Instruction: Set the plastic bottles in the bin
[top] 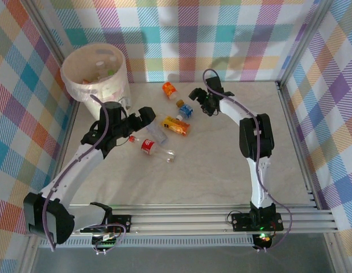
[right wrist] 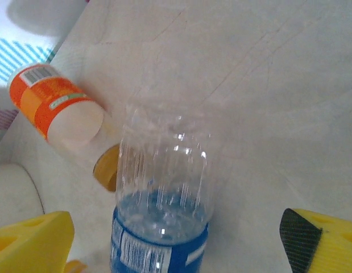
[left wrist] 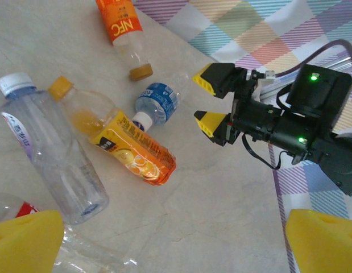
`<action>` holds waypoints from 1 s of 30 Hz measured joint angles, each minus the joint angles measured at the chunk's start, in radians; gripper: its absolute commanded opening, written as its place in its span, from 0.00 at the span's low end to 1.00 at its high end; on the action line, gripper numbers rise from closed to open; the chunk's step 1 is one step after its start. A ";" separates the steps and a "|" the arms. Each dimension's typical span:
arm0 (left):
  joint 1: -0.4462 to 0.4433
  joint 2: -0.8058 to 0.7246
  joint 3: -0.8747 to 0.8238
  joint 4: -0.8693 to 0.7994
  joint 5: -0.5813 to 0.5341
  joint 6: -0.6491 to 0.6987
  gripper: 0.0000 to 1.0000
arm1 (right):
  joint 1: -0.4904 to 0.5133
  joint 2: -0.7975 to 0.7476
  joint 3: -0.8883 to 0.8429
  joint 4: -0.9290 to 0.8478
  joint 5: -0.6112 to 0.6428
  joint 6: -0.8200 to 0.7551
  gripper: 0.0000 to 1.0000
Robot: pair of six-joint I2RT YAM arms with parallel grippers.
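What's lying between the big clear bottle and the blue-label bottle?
The orange-capped yellow-label bottle lies on its side between them, in the left wrist view.

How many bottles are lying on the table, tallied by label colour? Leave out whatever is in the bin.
orange-label bottle: 1
blue-label bottle: 1
yellow-label bottle: 1
white-label clear bottle: 1
red-label bottle: 1
Total: 5

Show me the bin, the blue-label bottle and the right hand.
bin (top: 99,90): top view, its cream front wall.
blue-label bottle (right wrist: 158,250): right wrist view, its blue label.
right hand (left wrist: 206,101): left wrist view, midway between its yellow fingertips.
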 measured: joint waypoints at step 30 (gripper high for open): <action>0.000 0.051 -0.002 -0.029 -0.072 0.048 1.00 | 0.018 0.223 0.285 -0.094 0.007 0.030 0.62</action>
